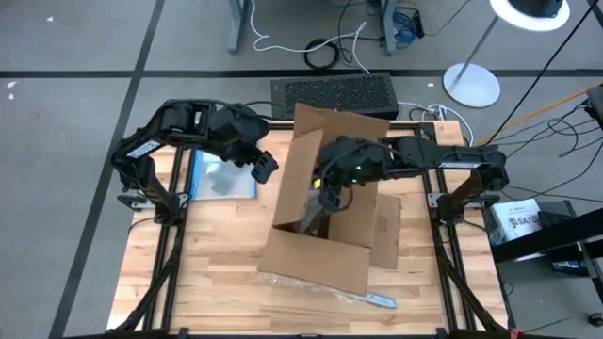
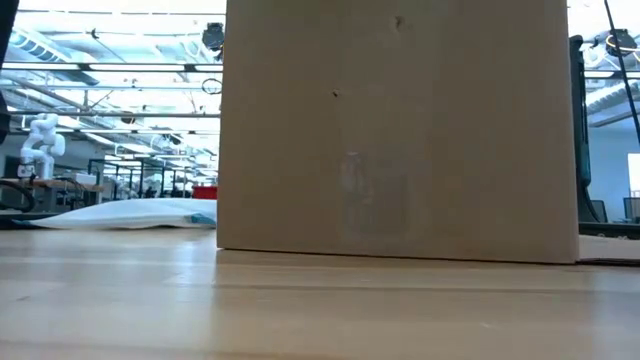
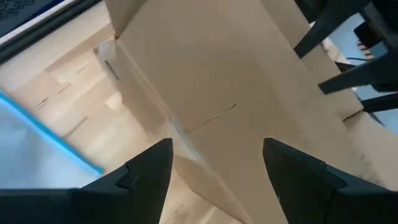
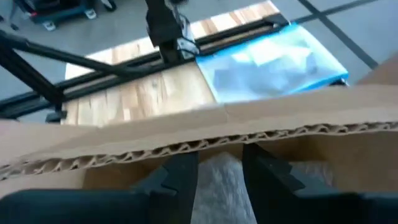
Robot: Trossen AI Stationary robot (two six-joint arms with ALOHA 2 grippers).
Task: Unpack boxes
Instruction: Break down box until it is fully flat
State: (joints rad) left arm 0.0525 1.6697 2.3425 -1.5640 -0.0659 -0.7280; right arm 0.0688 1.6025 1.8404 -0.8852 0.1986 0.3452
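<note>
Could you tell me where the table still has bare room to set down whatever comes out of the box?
The near-left corner of the table, left of the box, is bare. The far left holds the pouch; the middle is crowded with box and flaps.

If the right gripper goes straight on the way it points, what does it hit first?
Most likely the crinkly clear wrapping lying between its fingertips inside the box. The right gripper points down into the open carton, just below the corrugated wall edge; depth to the wrapping is unclear.

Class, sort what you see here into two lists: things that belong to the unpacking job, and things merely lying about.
Belongs to the job:
cardboard box, open on the table
right gripper, inside the box above a crinkly wrapped item
left gripper, open beside the box

Lying about:
clear pouch with blue edge
black grille-topped unit
</note>
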